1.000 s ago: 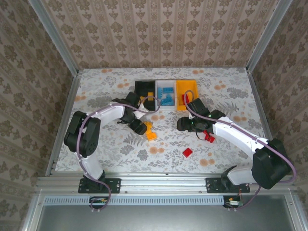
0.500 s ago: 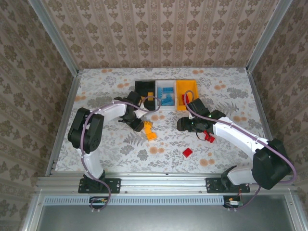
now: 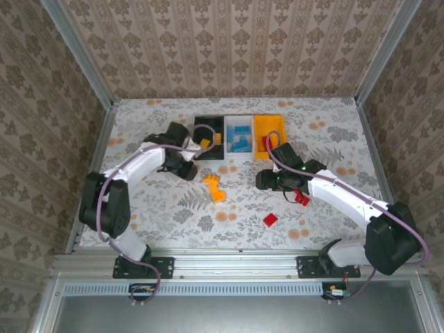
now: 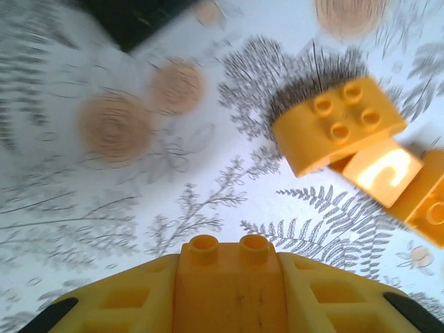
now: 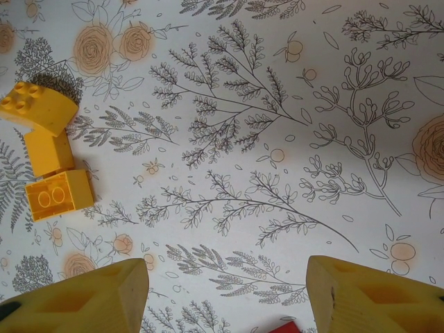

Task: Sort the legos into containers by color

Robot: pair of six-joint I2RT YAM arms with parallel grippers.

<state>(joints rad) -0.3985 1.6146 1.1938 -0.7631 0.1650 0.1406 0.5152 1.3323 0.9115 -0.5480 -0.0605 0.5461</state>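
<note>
Your left hand (image 3: 191, 169) is clamped on a yellow brick (image 4: 229, 281). In its wrist view the brick sits between the two fingers (image 4: 111, 305), with two studs showing at its far end. The hand hangs over the desk (image 3: 139, 118), just beside the near left corner of the black bin (image 3: 207, 129).

Three loose yellow bricks (image 3: 216, 188) lie touching in a cluster around the middle of the desk, just to the right of that hand.

Your right hand (image 3: 259, 182) has its fingers spread apart and grips nothing. It is to the right of the cluster, apart from it. One red brick (image 3: 302, 198) lies to that hand's right, and a second red brick (image 3: 270, 220) lies closer to the near edge.

The three bins stand joined in a row near the middle of the far edge. From left to right they are the black bin, the white bin (image 3: 240, 120) with blue bricks (image 3: 241, 142) inside, and the orange bin (image 3: 270, 125).
</note>
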